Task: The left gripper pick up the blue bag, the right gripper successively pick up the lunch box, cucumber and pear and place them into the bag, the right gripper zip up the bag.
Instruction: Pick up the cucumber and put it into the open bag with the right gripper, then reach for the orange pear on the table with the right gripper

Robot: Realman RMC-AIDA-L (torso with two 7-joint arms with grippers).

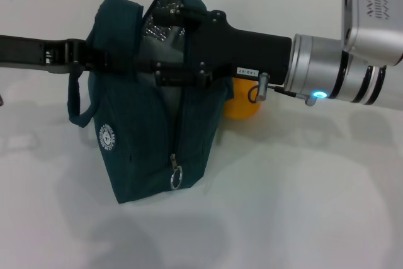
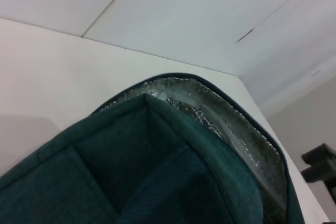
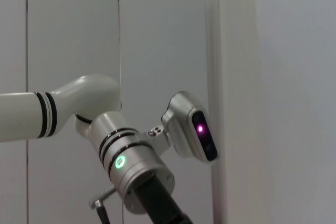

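Head view: a white table (image 1: pixel 302 206) fills the scene, and near its middle stands the blue bag (image 1: pixel 141 155), a tall dark teal fabric bag with its mouth open at the top, silver foil lining showing inside. The right gripper (image 1: pixel 165 45), black with a silver-white wrist and a blue light, reaches in from the right and lies across the bag's open top, its fingers at the mouth; they are open, not clenched on anything. The left gripper (image 1: pixel 94 58), all black on a slim arm, comes in from the left and meets the bag's upper left side by a loop handle; it seems to be holding the bag there, though its jaws are not plainly visible. Behind the bag's right side, on the table, sits the pear (image 1: pixel 242 106), only part of its yellow-orange skin showing. A metal zip pull (image 1: pixel 175 174) hangs low on the front (the zip is undone). The lunch box and cucumber are not visible, so they may already be inside; judged from this, the pear and the zipping remain.
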